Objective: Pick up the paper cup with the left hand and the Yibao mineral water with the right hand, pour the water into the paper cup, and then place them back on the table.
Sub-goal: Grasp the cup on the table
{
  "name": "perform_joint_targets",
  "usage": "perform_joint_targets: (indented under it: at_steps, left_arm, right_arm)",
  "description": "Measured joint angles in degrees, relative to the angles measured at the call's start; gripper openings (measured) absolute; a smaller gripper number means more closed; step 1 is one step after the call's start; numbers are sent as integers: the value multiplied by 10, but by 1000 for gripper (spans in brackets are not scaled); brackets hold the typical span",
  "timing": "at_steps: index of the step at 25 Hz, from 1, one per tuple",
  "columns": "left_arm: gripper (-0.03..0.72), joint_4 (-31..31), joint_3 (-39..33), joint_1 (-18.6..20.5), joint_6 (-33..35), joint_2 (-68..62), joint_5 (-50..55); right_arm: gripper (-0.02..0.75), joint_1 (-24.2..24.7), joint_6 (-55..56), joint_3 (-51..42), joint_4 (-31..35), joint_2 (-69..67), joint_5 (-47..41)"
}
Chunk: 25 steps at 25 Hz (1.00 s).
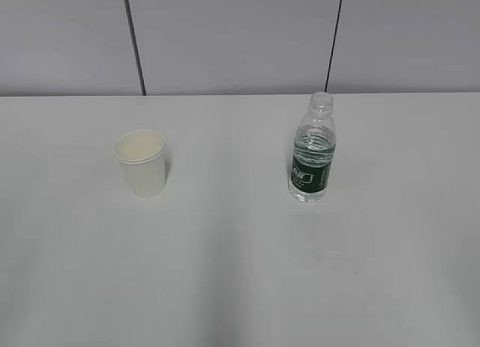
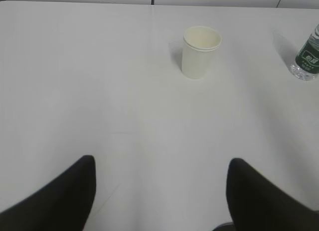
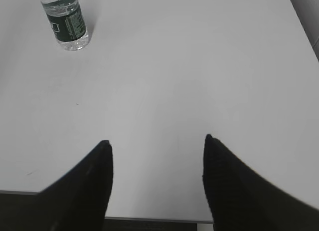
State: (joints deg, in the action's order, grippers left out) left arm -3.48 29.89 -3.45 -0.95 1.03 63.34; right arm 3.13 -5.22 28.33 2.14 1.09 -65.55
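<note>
The cream-white paper cup (image 1: 141, 163) stands upright on the white table (image 1: 240, 272), left of centre; it also shows in the left wrist view (image 2: 200, 52). The capless Yibao mineral water bottle (image 1: 313, 148) stands upright to the right, with its dark green label; it shows at the right edge of the left wrist view (image 2: 308, 55) and at the top left of the right wrist view (image 3: 65, 20). My left gripper (image 2: 162, 163) is open and empty, well short of the cup. My right gripper (image 3: 157, 143) is open and empty over the table's near edge, far from the bottle. Neither arm shows in the exterior view.
A grey panelled wall (image 1: 240, 40) rises behind the table's far edge. The table's near edge (image 3: 149, 218) lies just under the right gripper. The table's right edge (image 3: 304, 21) shows at the top right of the right wrist view.
</note>
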Motion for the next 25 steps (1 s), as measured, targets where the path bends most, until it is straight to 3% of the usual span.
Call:
perform_joint_targets:
  at_steps: [25]
  left_arm:
    - [496, -11, 0, 0, 0, 0, 0]
  right_arm:
    - [427, 0, 0, 0, 0, 0, 0]
